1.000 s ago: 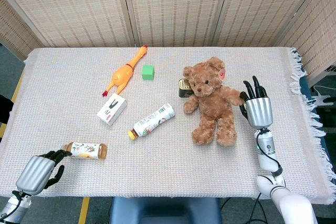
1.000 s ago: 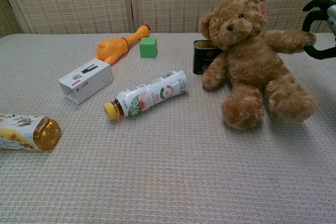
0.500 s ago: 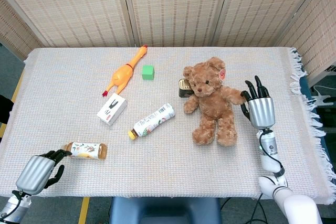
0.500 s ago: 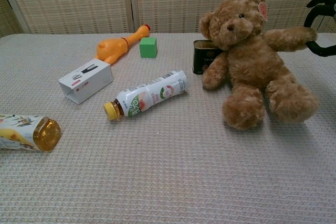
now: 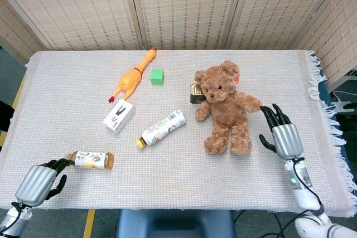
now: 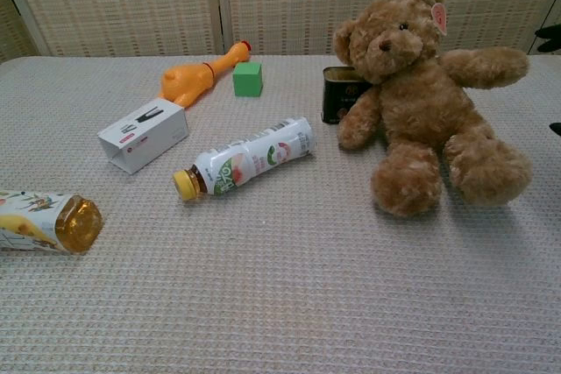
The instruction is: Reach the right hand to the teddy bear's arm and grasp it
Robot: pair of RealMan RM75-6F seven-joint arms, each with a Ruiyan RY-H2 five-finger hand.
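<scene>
Bright, even light; sharp focus

No lettering could be read in either view. The white bottle (image 6: 243, 164), the juice bottle (image 6: 44, 222) and the dark can (image 6: 341, 92) bore printed labels too small or blurred to make out. The white box (image 6: 142, 134) showed only a dark pictogram and small red print, and the teddy bear's ear tag (image 6: 435, 17) an indistinct mark.

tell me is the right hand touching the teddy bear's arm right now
Apart. The head view shows no clear gap between the open right hand and the teddy bear's arm, but the chest view shows the arm free.
</scene>
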